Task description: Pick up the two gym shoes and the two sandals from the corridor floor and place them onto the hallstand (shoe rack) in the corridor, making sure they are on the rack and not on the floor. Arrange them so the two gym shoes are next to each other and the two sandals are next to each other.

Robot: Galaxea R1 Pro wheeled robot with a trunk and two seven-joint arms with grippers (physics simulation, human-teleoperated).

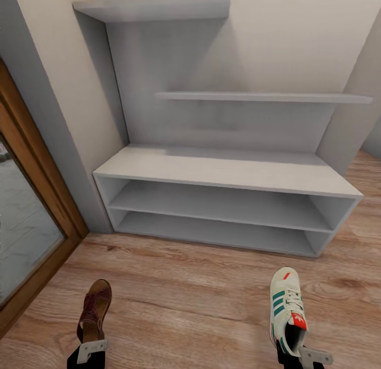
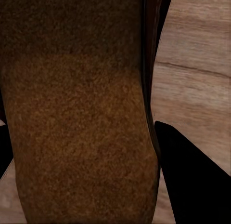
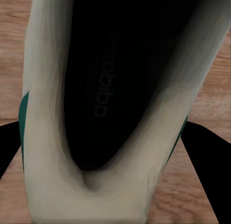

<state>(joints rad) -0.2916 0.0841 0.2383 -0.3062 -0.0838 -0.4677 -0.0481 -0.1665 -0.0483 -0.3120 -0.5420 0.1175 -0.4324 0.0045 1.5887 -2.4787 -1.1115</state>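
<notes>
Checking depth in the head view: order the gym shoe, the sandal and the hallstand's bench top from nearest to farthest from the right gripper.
1. gym shoe, held in the right gripper.
2. sandal, across on the left, in the left gripper.
3. bench top, ahead by the wall.

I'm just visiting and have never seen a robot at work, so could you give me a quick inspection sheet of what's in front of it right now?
Surface: wood-plank corridor floor; no loose items seen on it.
Job's things: brown sandal held at the left, gym shoe held at the right. The grey shoe rack has nothing on its bench top or its two low shelves.
Clutter: nothing seen.
Grippers: left gripper is shut on the sandal's heel end; right gripper is shut on the gym shoe's heel end. Dark fingers flank the sandal in the left wrist view.
Cables: nothing seen.
Surroundings: two bare wall shelves, pale wall, wood-framed glass door at the left.
</notes>
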